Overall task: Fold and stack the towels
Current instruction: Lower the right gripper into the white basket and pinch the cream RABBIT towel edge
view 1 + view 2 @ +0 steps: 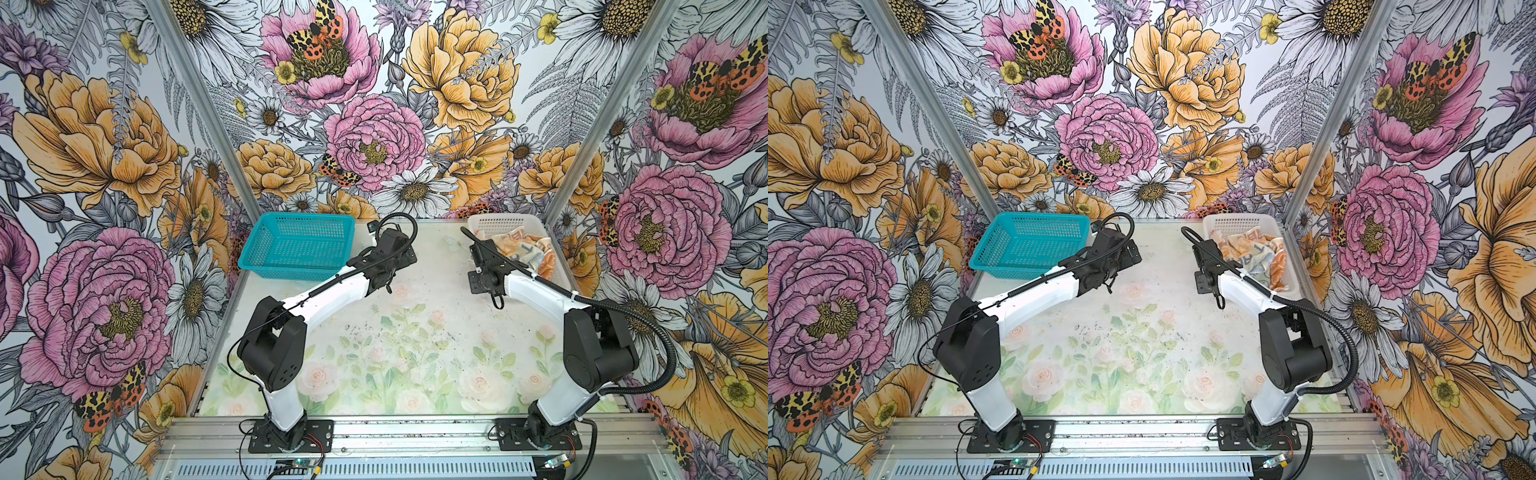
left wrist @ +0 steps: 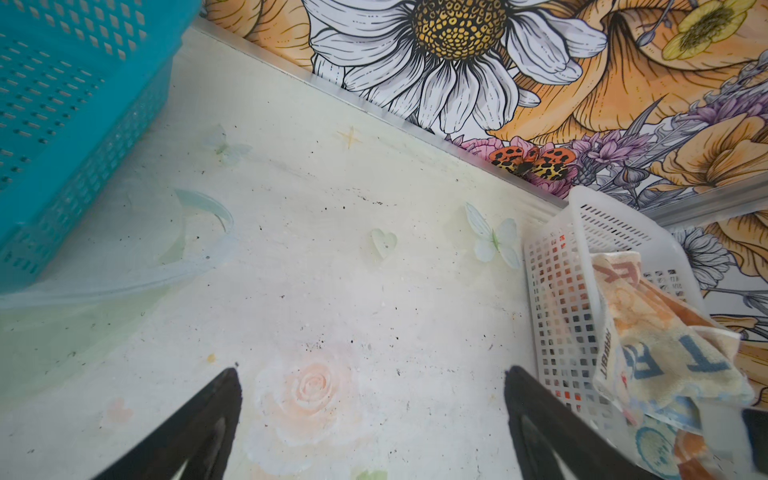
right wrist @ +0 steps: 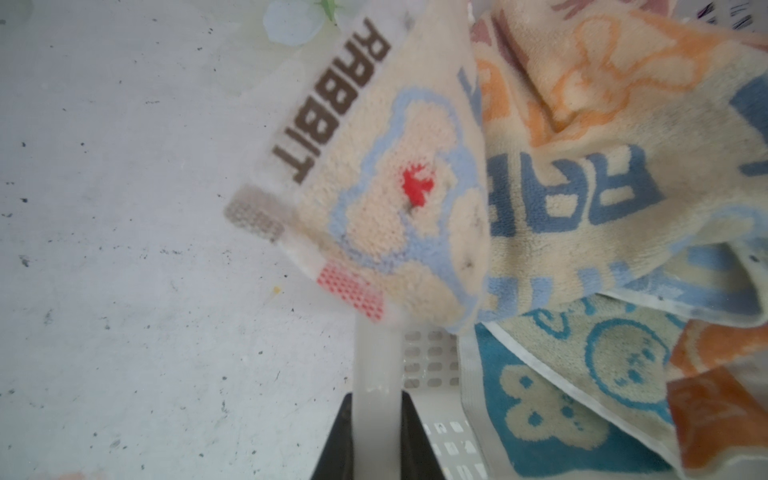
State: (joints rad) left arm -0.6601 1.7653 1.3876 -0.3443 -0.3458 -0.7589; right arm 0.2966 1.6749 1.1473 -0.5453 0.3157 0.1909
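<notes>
Towels (image 1: 524,248) are lying crumpled in the white basket (image 1: 500,223) at the upper right of both top views. Nearer, the left gripper (image 2: 372,370) is hovering with jaws wide apart over the worktop (image 1: 415,332), left of them. Farther on, the right gripper (image 3: 376,397) is clamping what looks like the basket's rim, likely to steady it; the towels are spilling just beyond its tips.

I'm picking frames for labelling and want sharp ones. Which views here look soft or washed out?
Right wrist view: softest, the cream towel and the white basket rim held in the right tool are blurred, being so close. Left wrist view: table sharp, teal basket slightly soft near the frame edge. Both top views: crisp, evenly lit, no harsh shadows; the far table looks pale.
</notes>
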